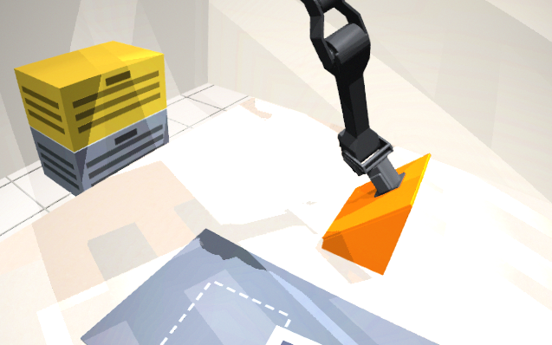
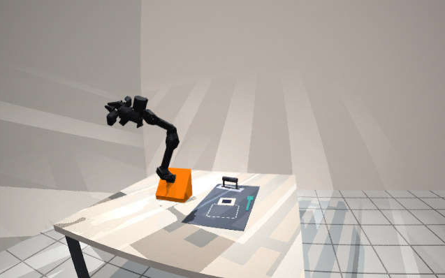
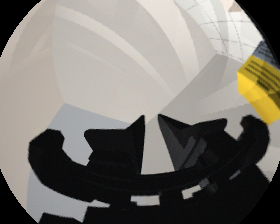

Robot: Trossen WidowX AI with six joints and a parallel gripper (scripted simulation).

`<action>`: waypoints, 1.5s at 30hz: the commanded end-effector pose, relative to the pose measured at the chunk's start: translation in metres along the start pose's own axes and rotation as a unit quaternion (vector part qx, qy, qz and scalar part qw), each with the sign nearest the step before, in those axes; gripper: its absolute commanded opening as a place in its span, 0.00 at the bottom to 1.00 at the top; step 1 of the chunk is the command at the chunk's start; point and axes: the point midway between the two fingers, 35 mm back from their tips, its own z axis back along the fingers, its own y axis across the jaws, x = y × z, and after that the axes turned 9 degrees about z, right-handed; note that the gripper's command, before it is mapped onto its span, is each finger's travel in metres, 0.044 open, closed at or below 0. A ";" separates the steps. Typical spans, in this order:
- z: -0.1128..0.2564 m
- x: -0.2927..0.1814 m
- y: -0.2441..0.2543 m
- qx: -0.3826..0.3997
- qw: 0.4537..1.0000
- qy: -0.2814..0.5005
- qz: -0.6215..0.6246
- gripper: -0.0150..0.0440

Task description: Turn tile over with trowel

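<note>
The white tile with a dark square [image 1: 276,335] [image 2: 226,201] lies marked side up on the dark mat [image 1: 143,312] [image 2: 220,223], at one edge of the dashed outline [image 1: 289,322] [image 2: 238,207]; the top view cuts it off. A light plate with a raised black handle [image 2: 230,179] stands at the mat's far end. A teal tool with a wider head [image 2: 249,198] lies along the mat's right side. I cannot tell surely which is the trowel. My gripper [image 2: 107,111] [image 3: 151,117] is high in the air left of the mat, slightly open and empty, its fingertips a narrow gap apart.
The arm stands on an orange wedge base [image 1: 355,256] [image 2: 172,190] on the table [image 2: 192,256], left of the mat in the exterior view. A yellow crate [image 1: 121,100] [image 3: 263,90] sits on a grey crate [image 1: 126,149] beyond the table edge.
</note>
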 end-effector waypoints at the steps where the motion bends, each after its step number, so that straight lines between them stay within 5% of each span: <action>1: 0.000 0.000 0.000 0.000 1.000 0.000 0.000 0.42; 8: 0.000 0.000 0.000 0.000 1.000 0.000 0.000 0.42; 12: 0.000 0.000 0.000 0.000 1.000 0.000 0.000 0.25; 24: 0.000 0.000 0.000 0.000 1.000 0.000 0.000 0.25; 34: -0.013 0.010 -0.024 -0.037 0.999 -0.017 0.027 0.69; 45: -0.035 0.041 -0.109 -0.161 0.979 -0.052 0.110 0.71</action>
